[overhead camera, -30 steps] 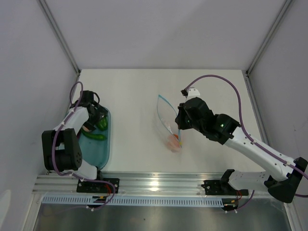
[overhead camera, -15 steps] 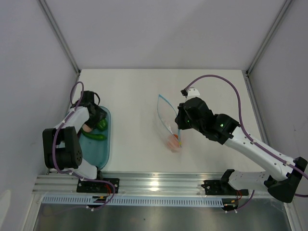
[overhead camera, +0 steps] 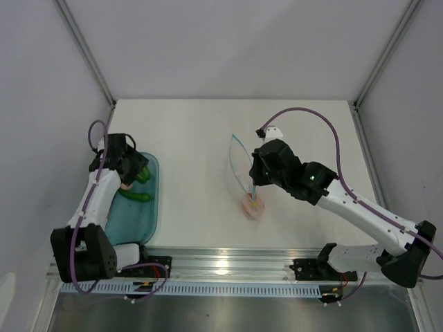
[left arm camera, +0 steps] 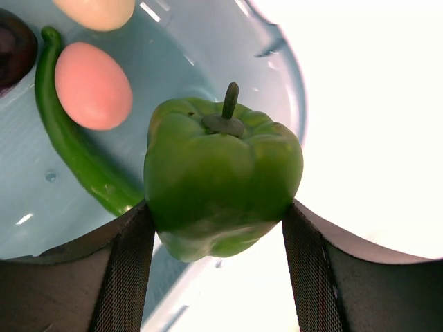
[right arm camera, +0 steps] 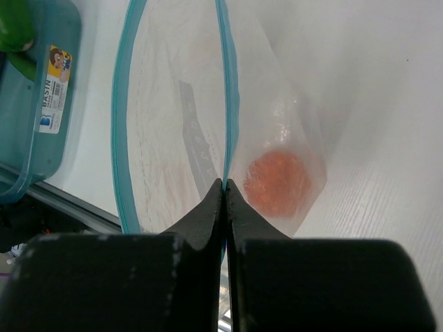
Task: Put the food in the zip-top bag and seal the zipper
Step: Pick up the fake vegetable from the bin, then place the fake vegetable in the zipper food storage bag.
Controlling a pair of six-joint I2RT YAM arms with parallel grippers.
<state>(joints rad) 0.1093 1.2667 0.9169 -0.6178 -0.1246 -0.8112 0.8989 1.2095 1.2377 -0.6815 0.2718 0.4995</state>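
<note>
My left gripper (left arm camera: 218,232) is shut on the green bell pepper (left arm camera: 221,176), stem pointing away, over the rim of the teal tray (left arm camera: 173,55). In the tray lie a slim green pod (left arm camera: 69,138), a pink egg (left arm camera: 93,85), a cream egg (left arm camera: 97,10) and a purple eggplant (left arm camera: 12,45). In the top view the left gripper (overhead camera: 133,169) is at the tray's far end (overhead camera: 142,218). My right gripper (right arm camera: 225,183) is shut on the blue zipper (right arm camera: 227,90) of the clear zip-top bag (right arm camera: 173,104), holding the mouth open. An orange round fruit (right arm camera: 277,181) lies inside the bag (overhead camera: 239,166).
The tray (right arm camera: 34,83) with its white label shows at the left of the right wrist view. The metal rail (overhead camera: 221,266) runs along the table's near edge. The right arm (overhead camera: 346,204) stretches from the right base to the bag.
The left arm has swung outward and the left gripper has come up with the green pepper in it. The right gripper has barely moved, still holding the bag's mouth.
</note>
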